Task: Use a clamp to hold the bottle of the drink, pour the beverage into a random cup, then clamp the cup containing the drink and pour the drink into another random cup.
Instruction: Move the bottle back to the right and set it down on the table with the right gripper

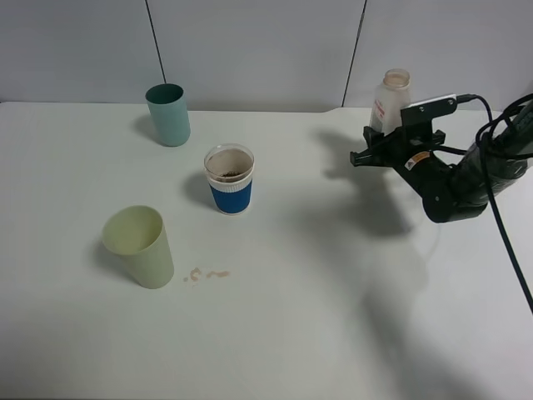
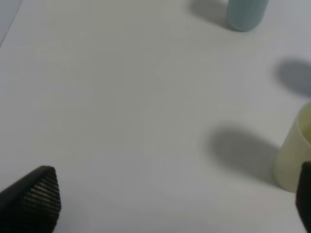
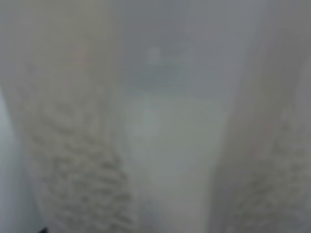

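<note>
1 of 2 pours done: beverage (image 1: pixel 228 174) in blue-banded cup (image 1: pixel 229 198), tabletop (image 1: pixel 316 325) centre | right gripper (image 1: pixel 385 138) clamped on bottle (image 1: pixel 393 98), far-right corner | left gripper (image 2: pixel 170 204) wide, empty | teal cup (image 1: pixel 168 114), far edge, pending.

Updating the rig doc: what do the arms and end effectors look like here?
Right arm: glossy black rounded segments, black cables looping off it, a grey camera bar on the wrist, a small orange-and-white sticker. Right end effector: black. Left end effector: black fingertips with fine diamond-grid texture; its arm is out of view.
</note>
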